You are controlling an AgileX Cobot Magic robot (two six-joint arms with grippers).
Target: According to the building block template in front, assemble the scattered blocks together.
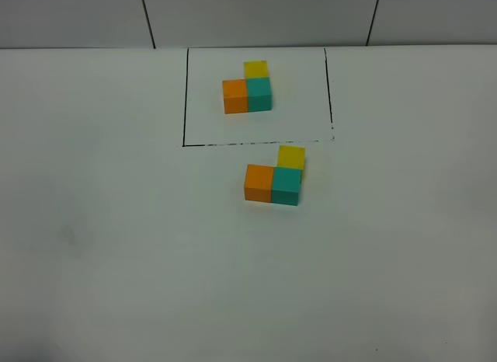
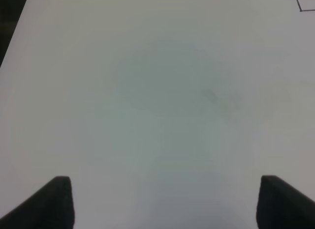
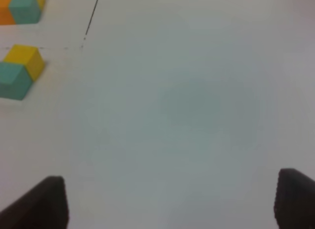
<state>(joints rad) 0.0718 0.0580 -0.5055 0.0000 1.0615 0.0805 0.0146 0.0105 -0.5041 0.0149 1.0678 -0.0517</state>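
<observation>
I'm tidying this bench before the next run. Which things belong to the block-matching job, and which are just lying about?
Belongs to the job:
- template, three cubes inside the black frame
- orange cube
- teal cube
- yellow cube

Lying about:
- nothing besides the bare white table

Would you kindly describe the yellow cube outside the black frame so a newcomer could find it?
Start at the black-line rectangle on the white table. Just below its lower edge sits an L-shaped cluster; the yellow cube is its rear block, behind the teal cube. Its twin lies inside the frame.
</observation>
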